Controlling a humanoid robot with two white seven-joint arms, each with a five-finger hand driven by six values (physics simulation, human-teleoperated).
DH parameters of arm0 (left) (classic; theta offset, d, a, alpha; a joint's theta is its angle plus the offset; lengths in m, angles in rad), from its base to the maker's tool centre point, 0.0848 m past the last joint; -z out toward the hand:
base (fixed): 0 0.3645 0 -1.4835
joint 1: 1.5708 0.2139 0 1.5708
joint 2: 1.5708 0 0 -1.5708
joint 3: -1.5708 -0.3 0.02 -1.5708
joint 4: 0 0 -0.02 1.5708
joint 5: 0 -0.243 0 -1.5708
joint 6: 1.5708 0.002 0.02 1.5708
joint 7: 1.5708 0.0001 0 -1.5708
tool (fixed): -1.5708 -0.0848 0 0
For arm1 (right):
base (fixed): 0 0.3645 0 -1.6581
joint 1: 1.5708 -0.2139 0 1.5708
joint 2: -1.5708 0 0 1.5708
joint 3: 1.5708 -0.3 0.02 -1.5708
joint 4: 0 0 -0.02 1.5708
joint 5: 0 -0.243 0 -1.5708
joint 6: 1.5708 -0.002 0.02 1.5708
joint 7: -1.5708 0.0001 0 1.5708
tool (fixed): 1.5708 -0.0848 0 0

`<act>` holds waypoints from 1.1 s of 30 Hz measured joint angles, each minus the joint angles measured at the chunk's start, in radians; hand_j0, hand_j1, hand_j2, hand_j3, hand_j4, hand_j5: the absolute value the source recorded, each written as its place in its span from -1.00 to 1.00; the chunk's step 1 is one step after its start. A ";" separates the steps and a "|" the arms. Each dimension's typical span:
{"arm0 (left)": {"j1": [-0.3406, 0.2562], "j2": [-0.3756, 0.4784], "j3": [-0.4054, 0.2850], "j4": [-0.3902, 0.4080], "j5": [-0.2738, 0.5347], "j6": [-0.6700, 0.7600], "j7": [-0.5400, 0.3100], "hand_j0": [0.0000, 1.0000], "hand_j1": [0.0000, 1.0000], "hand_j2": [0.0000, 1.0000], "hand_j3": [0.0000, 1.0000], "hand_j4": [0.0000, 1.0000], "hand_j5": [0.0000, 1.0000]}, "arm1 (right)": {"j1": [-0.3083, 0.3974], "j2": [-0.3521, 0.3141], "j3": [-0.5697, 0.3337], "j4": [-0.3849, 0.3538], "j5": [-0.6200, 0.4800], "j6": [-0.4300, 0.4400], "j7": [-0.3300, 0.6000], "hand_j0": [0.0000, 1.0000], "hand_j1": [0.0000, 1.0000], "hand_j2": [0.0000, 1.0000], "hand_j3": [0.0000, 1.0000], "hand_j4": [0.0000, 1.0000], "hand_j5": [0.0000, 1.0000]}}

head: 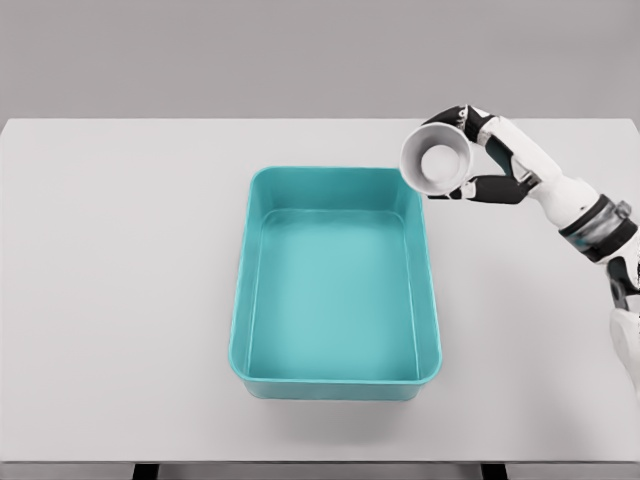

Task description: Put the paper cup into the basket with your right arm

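Item: white paper cup, a short tapered cone of thin stock. Held in the air, roughly upright, so that its open mouth faces the camera and slightly toward the basket; its inner base shows as a pale disc. Long axis runs steeply, from mouth down to base, with the palm at the cup's right side. Position: over the basket's far right corner, the cup's rim overlapping the basket wall at that corner.

Holder: right robot hand, white with black joints, fingers closed around the cup from behind and from the side away from the basket. One finger curls round the far side of the cup, the thumb reaches round its near side. The forearm leaves toward the picture's right edge. The cup lies on the basket side of the robot hand, between palm and basket.

Receptacle: teal rectangular plastic basket, rounded corners, open top, nothing inside. Long side runs away from the robot.

Support: plain white tabletop, carrying the basket near its middle.

Left arm: not visible.

Assessment: transport looks nearly complete. The remaining travel is likely short, inward toward the basket's middle, followed by release; let go here, the cup could strike the rim and roll outside.
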 measured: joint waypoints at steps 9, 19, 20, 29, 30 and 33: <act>0.000 0.000 0.000 0.000 0.000 0.000 0.000 1.00 1.00 1.00 1.00 1.00 1.00 | -0.005 0.001 0.095 -0.095 0.151 -0.032 0.000 0.05 0.05 0.05 0.05 0.05 0.05; 0.000 0.000 0.000 0.000 0.000 0.000 0.000 1.00 1.00 1.00 1.00 1.00 1.00 | -0.025 -0.008 0.231 -0.137 0.293 -0.038 0.000 0.05 0.05 0.05 0.05 0.05 0.05; 0.000 0.000 0.000 0.000 0.000 0.000 0.000 1.00 1.00 1.00 1.00 1.00 1.00 | -0.025 -0.012 0.242 -0.142 0.301 -0.038 0.000 0.05 0.05 0.05 0.05 0.05 0.05; 0.000 0.000 0.000 0.000 0.000 0.000 0.000 1.00 1.00 1.00 1.00 1.00 1.00 | -0.026 -0.049 0.289 -0.167 0.321 -0.030 0.000 0.75 0.75 0.75 0.75 0.75 0.75; 0.000 0.000 0.000 0.000 0.000 0.000 0.000 1.00 1.00 1.00 1.00 1.00 1.00 | -0.026 -0.050 0.289 -0.169 0.321 -0.029 0.000 0.75 0.75 0.75 0.75 0.75 0.75; 0.000 0.000 0.000 0.000 0.000 0.000 0.000 1.00 1.00 1.00 1.00 1.00 1.00 | -0.029 -0.052 0.290 -0.172 0.321 -0.026 0.000 0.75 0.75 0.75 0.75 0.75 0.75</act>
